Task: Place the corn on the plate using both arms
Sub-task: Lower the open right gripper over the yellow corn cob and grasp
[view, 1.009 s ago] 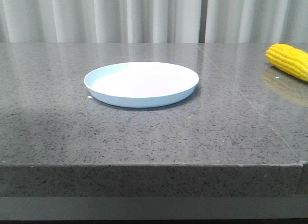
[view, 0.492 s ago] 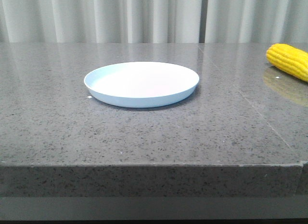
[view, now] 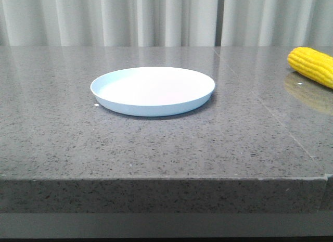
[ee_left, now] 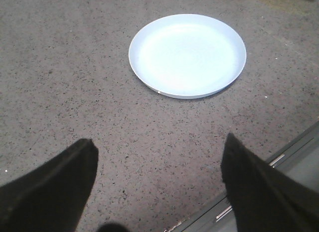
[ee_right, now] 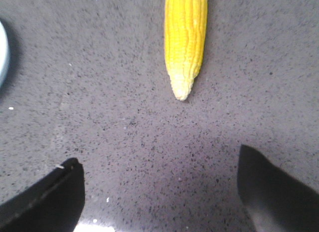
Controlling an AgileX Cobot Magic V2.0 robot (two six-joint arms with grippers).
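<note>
- the left gripper (ee_left: 158, 184) is hanging above the grey stone table (view: 156, 148), fingers spread wide, holding and touching nothing.
- the right gripper (ee_right: 159, 192) is also gaping wide, hovering with nothing in it, short of the corn's pale tip.
- the yellow corn (view: 312, 65) is lying at the table's right edge, well apart from the plate (view: 152, 90), which is sitting bare near the middle.

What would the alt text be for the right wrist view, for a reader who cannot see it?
A yellow corn cob lies on a speckled grey stone table, its paler tapered tip pointing toward the open right gripper. The gripper's two dark fingers sit wide apart, holding nothing and not touching the cob. A sliver of the pale plate shows at the picture's edge.
</note>
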